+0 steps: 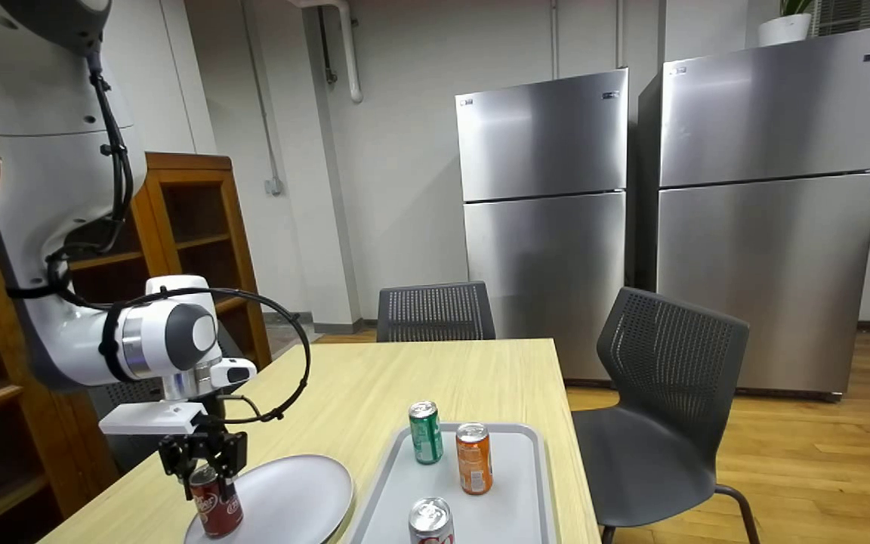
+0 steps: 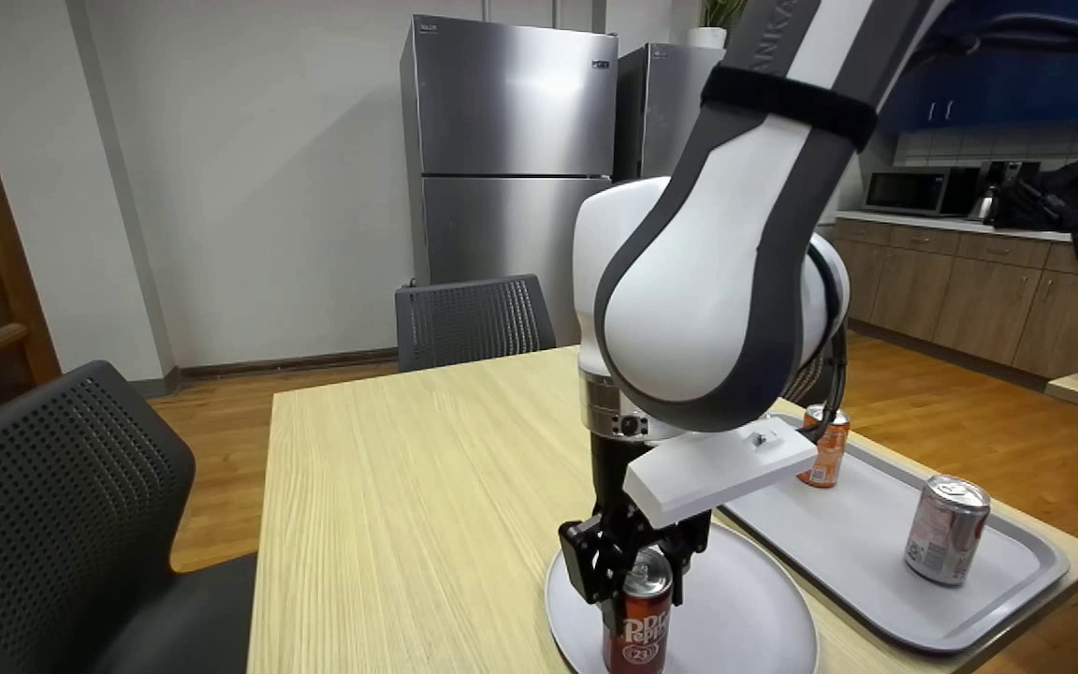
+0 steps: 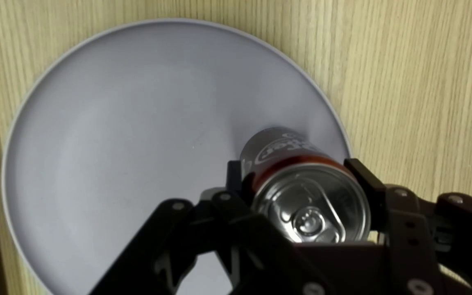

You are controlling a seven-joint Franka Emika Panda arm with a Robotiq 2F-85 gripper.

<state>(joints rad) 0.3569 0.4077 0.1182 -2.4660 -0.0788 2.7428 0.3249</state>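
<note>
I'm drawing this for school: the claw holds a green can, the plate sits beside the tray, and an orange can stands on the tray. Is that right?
Not quite: the claw holds a red can, not a green one, as both exterior views show. The rest is right: the plate sits beside the tray, and an orange can stands on the tray.

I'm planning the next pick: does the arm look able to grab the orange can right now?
Probably not: its end effector grips the Dr Pepper can, though the orange can stands upright with open space above.
</note>
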